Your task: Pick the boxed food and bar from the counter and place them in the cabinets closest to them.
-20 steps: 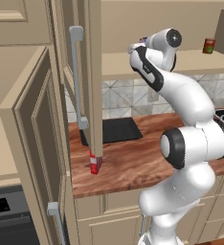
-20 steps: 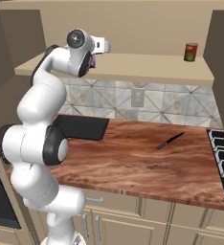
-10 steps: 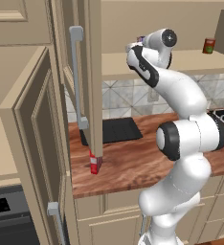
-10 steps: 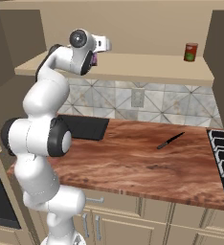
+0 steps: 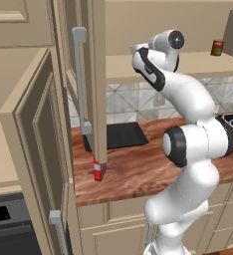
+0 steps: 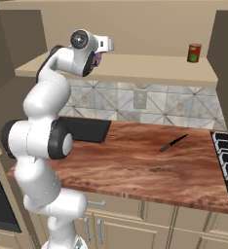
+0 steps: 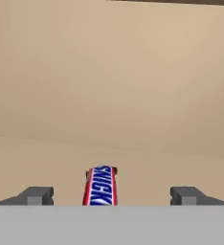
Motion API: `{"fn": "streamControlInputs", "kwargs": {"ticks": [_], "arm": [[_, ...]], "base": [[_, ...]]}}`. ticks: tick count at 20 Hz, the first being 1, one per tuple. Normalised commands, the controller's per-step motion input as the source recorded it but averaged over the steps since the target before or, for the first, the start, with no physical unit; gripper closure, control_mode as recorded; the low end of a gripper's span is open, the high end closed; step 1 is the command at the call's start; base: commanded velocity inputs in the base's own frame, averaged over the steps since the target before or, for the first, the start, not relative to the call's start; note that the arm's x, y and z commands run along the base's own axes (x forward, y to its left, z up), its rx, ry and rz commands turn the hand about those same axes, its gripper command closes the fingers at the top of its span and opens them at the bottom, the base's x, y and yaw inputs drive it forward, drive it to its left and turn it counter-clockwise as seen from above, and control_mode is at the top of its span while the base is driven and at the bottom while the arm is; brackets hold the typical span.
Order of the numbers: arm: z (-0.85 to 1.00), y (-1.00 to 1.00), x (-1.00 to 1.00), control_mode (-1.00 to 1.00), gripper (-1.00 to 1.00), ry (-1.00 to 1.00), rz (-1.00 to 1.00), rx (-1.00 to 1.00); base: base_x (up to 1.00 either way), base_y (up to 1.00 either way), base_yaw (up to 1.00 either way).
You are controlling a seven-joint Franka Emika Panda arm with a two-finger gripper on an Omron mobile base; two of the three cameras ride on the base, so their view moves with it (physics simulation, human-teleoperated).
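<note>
Up on the plain tan cabinet shelf [image 7: 109, 110] the small dark wrapped bar [image 7: 100, 186] lies between the gripper [image 7: 112, 196], whose jaws stand wide apart and hold nothing. It looks light, slick-wrapped and slightly crushable; pinching its narrow sides mid-length would suit. Down on the reddish-brown worktop [image 5: 153, 164], the small upright red cardboard box [image 5: 98, 169] waits.

bar [image 7: 100, 186] lies on the cabinet shelf [image 6: 150, 68], between the end effector's [image 7: 112, 196] two fingertips, apart from both. can [image 6: 194, 52] stands on the same shelf, well to the right. boxed food [image 5: 97, 169] stands on the worktop [image 6: 150, 160] below, at its left front edge, just beside the open cabinet door [image 5: 91, 74]. knife [image 6: 173, 143] lies on the worktop toward the right.
</note>
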Motion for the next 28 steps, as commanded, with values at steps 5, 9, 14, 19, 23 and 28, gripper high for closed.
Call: {"fn": "streamControlInputs", "kwargs": {"ticks": [5, 9, 14, 19, 23, 28], "arm": [[0.11, -0.18, -0.80, -1.00, -1.00, -0.06, -0.01, 0.00], [0.30, -0.26, -0.93, -1.00, -1.00, -0.03, 0.00, 0.00], [0.33, -0.36, -1.00, -1.00, -1.00, -0.02, 0.00, 0.00], [0.37, -0.26, -1.00, -1.00, -1.00, -0.02, 0.00, 0.00], [0.22, -0.23, -1.00, -1.00, -1.00, -0.07, 0.00, 0.00], [0.04, -0.13, -1.00, -1.00, -1.00, -0.12, 0.05, 0.00]], "base": [[0.00, 0.00, 0.00], [0.00, 0.00, 0.00], [0.00, 0.00, 0.00], [0.00, 0.00, 0.00], [0.00, 0.00, 0.00], [0.00, 0.00, 0.00]]}}
